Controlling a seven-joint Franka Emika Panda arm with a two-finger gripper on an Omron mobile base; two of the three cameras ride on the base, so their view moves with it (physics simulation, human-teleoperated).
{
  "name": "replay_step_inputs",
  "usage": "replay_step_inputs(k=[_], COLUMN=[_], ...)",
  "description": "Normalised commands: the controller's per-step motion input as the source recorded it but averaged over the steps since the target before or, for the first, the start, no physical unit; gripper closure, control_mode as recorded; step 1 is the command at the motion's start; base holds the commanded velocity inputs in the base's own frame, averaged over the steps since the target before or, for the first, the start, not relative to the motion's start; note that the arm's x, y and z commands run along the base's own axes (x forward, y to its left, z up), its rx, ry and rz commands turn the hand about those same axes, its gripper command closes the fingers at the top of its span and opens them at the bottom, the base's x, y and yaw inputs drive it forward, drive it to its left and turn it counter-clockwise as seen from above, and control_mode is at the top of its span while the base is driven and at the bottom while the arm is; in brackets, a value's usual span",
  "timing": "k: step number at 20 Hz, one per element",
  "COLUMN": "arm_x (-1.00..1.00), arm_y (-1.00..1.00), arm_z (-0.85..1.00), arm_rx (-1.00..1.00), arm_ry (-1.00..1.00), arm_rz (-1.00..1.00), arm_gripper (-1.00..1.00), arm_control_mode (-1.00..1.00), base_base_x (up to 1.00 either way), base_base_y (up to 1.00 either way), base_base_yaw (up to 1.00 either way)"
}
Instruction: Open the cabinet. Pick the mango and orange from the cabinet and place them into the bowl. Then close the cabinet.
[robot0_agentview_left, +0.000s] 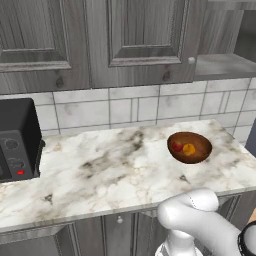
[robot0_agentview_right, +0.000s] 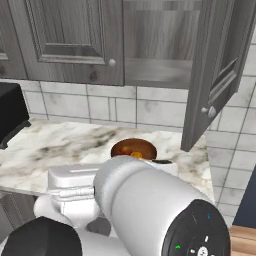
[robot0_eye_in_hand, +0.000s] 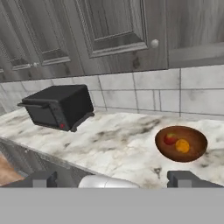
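The hand (robot0_eye_in_hand: 112, 179) hangs above table height in front of the table (robot0_agentview_left: 100, 170), its two tips spread as wide as they go and gripping nothing. That fits what lies ahead: both fruits already sit in the bowl (robot0_eye_in_hand: 181, 143), which rests on the table ahead of the hand and off to its right. Inside it the mango (robot0_eye_in_hand: 170, 138) lies on the side nearer the toaster oven (robot0_eye_in_hand: 59, 107), the orange (robot0_eye_in_hand: 182, 145) just beside it, apparently touching.

With the fruit delivered, I judge that only the closing step remains. The cabinet (robot0_agentview_right: 150, 45) is above and beyond the hand, well apart from it. Its right door (robot0_agentview_right: 215, 75) stands swung out toward the robot, edge-on in the right base view, with its knob (robot0_agentview_right: 212, 112) up and to the right of the hand; the left door (robot0_agentview_right: 70, 40) is shut. The open bay shows a bare grey shelf (robot0_agentview_left: 222, 65), which suggests nothing is left to fetch.

The hand probably sits pulled back so it clears the bowl before rising. To close up, it would need to lift well above the table and get round to the outer face of the open door to push it. The risk is clipping the door's lower edge on the way up, since it overhangs the table near the bowl.
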Motion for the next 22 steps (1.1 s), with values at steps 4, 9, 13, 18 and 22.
replay_step_inputs(k=[4, 9, 13, 18, 22], arm_x=[0.0, 0.0, 0.0, -0.08, 0.1], arm_y=[-0.14, -0.13, -0.13, -0.2, -0.39], arm_z=[0.0, 0.0, 0.0, 0.0, 0.0], arm_rx=[0.0, -0.02, 0.0, 0.0, 0.0], arm_ry=[-0.18, -0.18, -0.1, -0.1, -0.04], arm_rz=[0.2, 0.17, 0.09, 0.0, 0.0], arm_gripper=[-1.0, -1.0, -1.0, -1.0, -1.0], arm_control_mode=[-1.0, -1.0, -1.0, -1.0, -1.0], base_base_x=[0.0, 0.0, 0.0, 0.0, 0.0], base_base_y=[0.0, 0.0, 0.0, 0.0, 0.0], base_base_yaw=[0.0, 0.0, 0.0, 0.0, 0.0])
